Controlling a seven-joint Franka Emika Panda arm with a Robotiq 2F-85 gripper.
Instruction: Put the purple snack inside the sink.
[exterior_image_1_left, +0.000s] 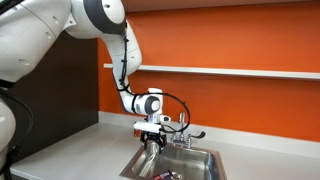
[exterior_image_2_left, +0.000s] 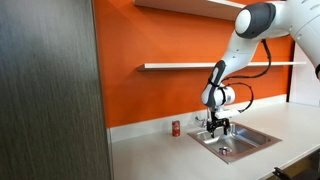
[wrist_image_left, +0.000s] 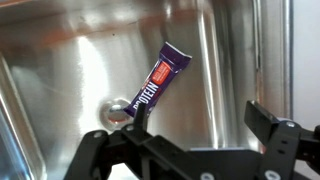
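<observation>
In the wrist view the purple snack (wrist_image_left: 158, 80), a wrapped bar with light lettering, is tilted over the sink (wrist_image_left: 60, 60) basin, above the drain. Its lower end is at the tip of one finger of my gripper (wrist_image_left: 200, 112). The fingers stand wide apart and hold nothing between them. I cannot tell whether the bar still touches that finger. In both exterior views my gripper (exterior_image_1_left: 150, 137) (exterior_image_2_left: 218, 127) hangs just above the back end of the sink (exterior_image_1_left: 205, 158) (exterior_image_2_left: 250, 137). The snack can be made out in one of them.
The chrome faucet (exterior_image_1_left: 180, 135) with two handles stands at the back of the sink, close to my gripper. A small red can (exterior_image_2_left: 176, 128) stands on the grey counter beside the sink. An orange wall with a shelf runs behind.
</observation>
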